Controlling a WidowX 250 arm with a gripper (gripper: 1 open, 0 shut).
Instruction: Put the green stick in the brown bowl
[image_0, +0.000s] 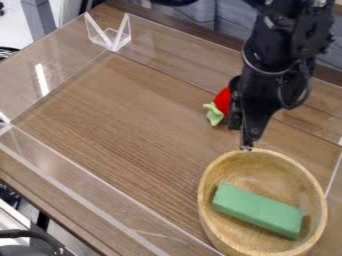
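The green stick (261, 210) lies flat inside the brown bowl (218, 180) at the lower right of the wooden table. My gripper (249, 138) hangs above the bowl's far rim, clear of the stick, its black fingers pointing down and close together with nothing between them. The arm rises from there to the top right and covers part of the scene behind it.
A red strawberry-like toy with green leaves (223, 105) sits just behind the gripper, partly hidden by it. Clear plastic walls (54, 75) fence the wooden table (120, 130) on the left and back. A clear folded piece (107, 33) stands at the far left corner.
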